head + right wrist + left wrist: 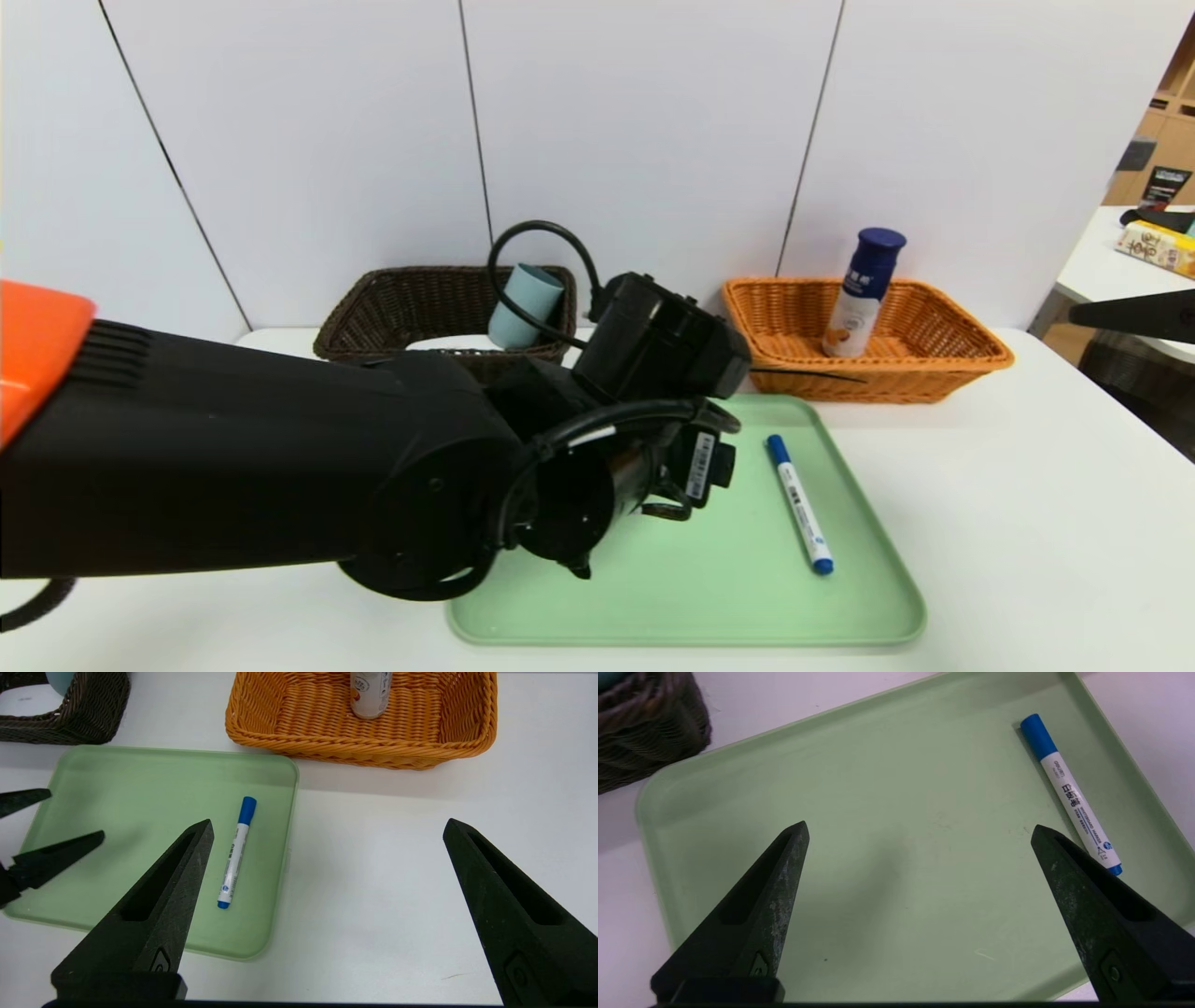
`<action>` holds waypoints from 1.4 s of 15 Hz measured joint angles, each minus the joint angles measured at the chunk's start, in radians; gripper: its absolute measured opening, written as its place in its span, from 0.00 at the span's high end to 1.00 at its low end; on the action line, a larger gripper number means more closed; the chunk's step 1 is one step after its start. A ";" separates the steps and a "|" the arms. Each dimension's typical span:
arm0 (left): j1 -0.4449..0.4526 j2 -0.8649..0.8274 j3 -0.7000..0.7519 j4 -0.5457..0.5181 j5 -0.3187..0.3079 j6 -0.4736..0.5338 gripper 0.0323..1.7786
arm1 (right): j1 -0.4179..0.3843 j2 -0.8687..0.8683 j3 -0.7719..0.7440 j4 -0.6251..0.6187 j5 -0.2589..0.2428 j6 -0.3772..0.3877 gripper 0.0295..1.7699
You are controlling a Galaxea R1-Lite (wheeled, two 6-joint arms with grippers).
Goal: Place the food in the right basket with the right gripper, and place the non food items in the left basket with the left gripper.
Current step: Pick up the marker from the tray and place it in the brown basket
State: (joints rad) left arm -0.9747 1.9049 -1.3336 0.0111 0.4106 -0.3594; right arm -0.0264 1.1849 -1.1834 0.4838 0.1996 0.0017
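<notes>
A white marker pen [799,504] with a blue cap lies on the right side of the green tray [840,625]. My left gripper [920,830] hovers open over the tray's bare middle, with the marker pen [1071,795] just outside one finger. The left arm [280,448] covers the tray's left part. The drink bottle [864,294] stands upright in the orange right basket [971,359]. A grey-blue cup [523,303] leans in the dark brown left basket [373,308], with a white case [448,343] beside it. My right gripper [327,826] hangs open over bare table right of the tray.
The two baskets stand side by side against the white wall behind the tray. A second table [1120,261] with a yellow carton stands at the far right. White tabletop [1027,523] stretches to the right of the tray.
</notes>
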 joint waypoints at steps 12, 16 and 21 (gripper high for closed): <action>-0.102 0.303 -0.320 0.050 0.204 0.006 0.05 | 0.005 -0.009 0.011 0.004 -0.001 0.004 0.04; -0.123 0.360 -0.376 0.050 0.295 -0.006 0.05 | 0.005 -0.010 0.032 0.001 0.000 0.004 0.04; -0.145 0.384 -0.408 0.050 0.356 -0.037 0.05 | 0.005 -0.017 0.048 0.002 0.000 0.006 0.04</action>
State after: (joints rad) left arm -1.1198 2.2889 -1.7419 0.0606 0.7664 -0.3960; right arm -0.0211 1.1679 -1.1357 0.4857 0.1996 0.0072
